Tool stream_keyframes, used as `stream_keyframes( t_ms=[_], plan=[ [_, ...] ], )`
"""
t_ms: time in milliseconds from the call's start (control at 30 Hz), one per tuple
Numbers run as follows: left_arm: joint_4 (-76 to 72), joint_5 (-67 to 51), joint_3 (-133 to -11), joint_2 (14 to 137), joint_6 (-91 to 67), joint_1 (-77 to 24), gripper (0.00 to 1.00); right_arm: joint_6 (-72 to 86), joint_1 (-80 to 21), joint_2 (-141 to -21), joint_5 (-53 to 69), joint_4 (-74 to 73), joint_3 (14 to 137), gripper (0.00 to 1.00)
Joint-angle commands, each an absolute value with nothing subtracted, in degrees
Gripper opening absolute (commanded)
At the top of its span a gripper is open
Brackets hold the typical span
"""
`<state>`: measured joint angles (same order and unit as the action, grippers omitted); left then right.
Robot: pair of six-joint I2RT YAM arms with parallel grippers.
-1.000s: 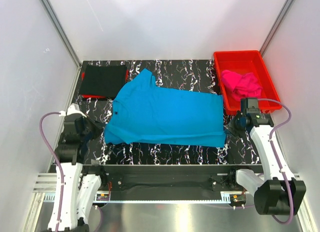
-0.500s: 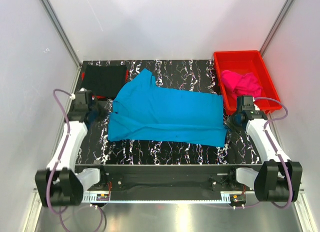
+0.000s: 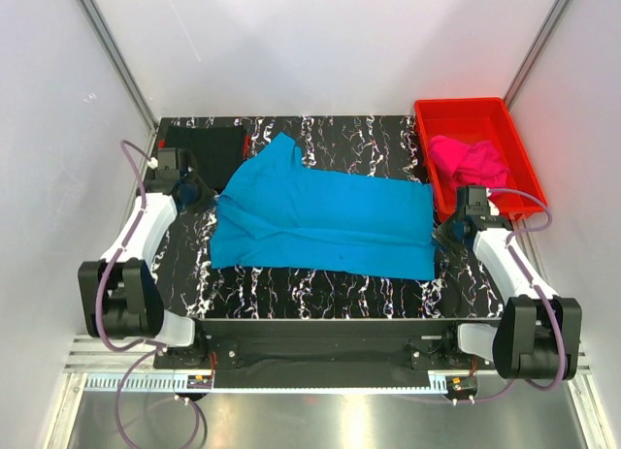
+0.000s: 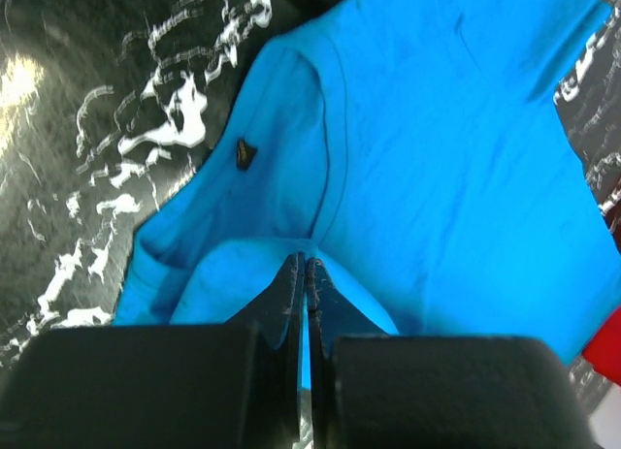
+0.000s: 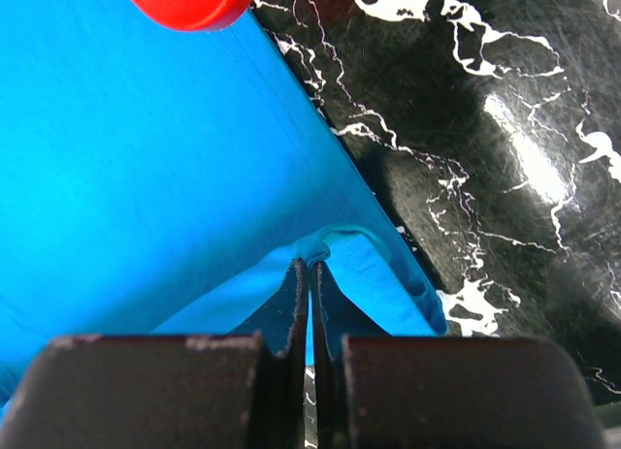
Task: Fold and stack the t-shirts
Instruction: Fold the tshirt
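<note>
Now folding: blue shirt (image 3: pixel 325 221) pinched at both ends

At the centre of the table (image 3: pixel 369 134) the blue shirt lies spread. The left gripper (image 4: pixel 304 265) at its 9 o'clock edge and the right gripper (image 5: pixel 309 267) at 3 o'clock are each clamped on its cloth. The black shirt (image 3: pixel 204 148) sits folded at 11 o'clock, and the pink shirt (image 3: pixel 471 160) waits in the bin (image 3: pixel 461 108) at 1 o'clock. Next move, likely — lower both ends to the table and let go.

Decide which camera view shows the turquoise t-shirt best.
The top external view: the whole turquoise t-shirt lies spread out there. The wrist views show only its ends, one pinched in the left hand, the other in the right hand.
</note>
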<state>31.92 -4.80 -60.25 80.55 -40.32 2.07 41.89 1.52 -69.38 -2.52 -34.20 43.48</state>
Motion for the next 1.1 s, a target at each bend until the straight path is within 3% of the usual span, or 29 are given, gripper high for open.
stream_keyframes(
  t_ms=[0,167,433,767,1067],
  plan=[
    [32.60,-0.44,-65.12,82.96,-37.80,1.93,0.00,41.84,1.76,-70.93,-4.04,-32.08,45.44,0.00],
    [33.83,1.04,-64.69,79.03,-37.09,1.85,0.00,41.57,1.76,-70.49,-2.81,-33.47,45.61,0.00],
    [40.41,6.50,-64.17,65.49,-37.26,0.26,0.00,43.06,1.76,-59.86,-2.73,-45.78,49.48,0.00],
    [45.17,7.03,-49.23,46.16,-42.97,0.26,0.00,47.72,1.76,-45.98,-2.64,-59.92,44.47,0.00],
    [49.66,5.81,-43.77,38.67,-47.28,0.26,0.00,52.29,1.76,-41.22,-6.07,-70.40,48.51,0.00]
  ],
)
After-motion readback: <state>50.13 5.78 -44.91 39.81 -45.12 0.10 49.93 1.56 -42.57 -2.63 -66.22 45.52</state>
